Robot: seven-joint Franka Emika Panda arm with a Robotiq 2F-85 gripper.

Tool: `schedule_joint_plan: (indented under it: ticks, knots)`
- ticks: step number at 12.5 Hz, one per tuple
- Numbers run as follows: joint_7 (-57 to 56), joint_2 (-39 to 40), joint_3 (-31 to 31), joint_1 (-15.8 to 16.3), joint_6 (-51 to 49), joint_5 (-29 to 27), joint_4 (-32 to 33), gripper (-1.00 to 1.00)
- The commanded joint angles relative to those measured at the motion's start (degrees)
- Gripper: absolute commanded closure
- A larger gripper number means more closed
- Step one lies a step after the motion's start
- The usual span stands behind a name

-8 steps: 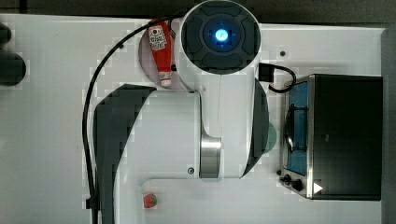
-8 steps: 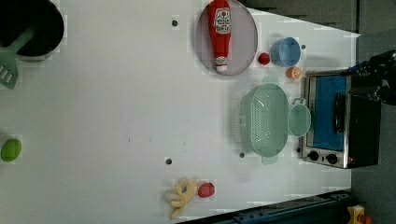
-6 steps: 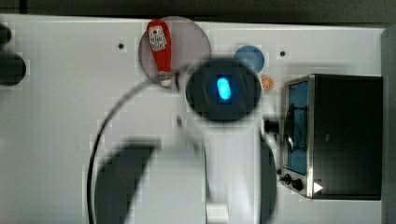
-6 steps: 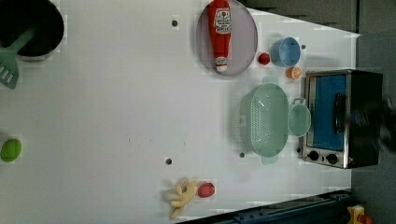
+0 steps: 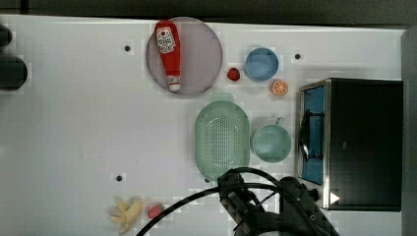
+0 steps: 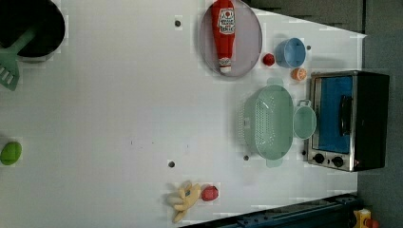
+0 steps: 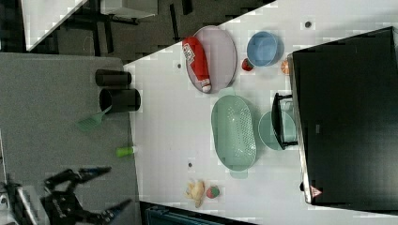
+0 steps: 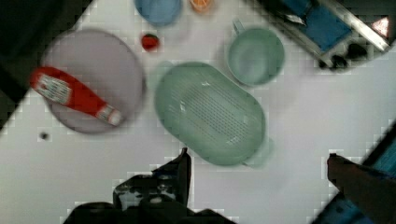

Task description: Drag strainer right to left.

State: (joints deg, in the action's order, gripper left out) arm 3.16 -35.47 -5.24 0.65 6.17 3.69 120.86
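Lying on the white worktop (image 5: 74, 128), the strainer (image 5: 222, 139) is resting between the grey plate (image 5: 199, 54) and the mint cup (image 5: 271, 142), just beside the toaster oven (image 5: 361, 142). A ketchup bottle (image 5: 167, 51) is lying on the plate; a blue bowl (image 5: 261, 64), a strawberry (image 5: 233, 74) and an orange slice (image 5: 280, 87) are sitting near it. The left view is showing a green spatula (image 6: 9, 71) in a black pot (image 6: 40, 23) and a lime (image 6: 10, 153); the right view is adding dark floor beyond the worktop's edge. In the wrist view the tool (image 8: 257, 161) is hanging released, fingers (image 8: 180, 168) wide apart, holding nothing, above the worktop beside the strainer.
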Motion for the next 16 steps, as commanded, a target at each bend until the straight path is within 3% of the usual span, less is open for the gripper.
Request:
schedule_joint_plan:
  ticks: [1,7,16]
  knots:
    - [1.1,12.3,1.2,0.5,3.4,-1.2,3.3,-1.00]
    - [15.0,28.7,1.6,0.6,16.4,-1.2,6.1,-1.00]
    - [37.7,47.8,3.5,0.8,47.7,-1.2,15.6,-1.00]
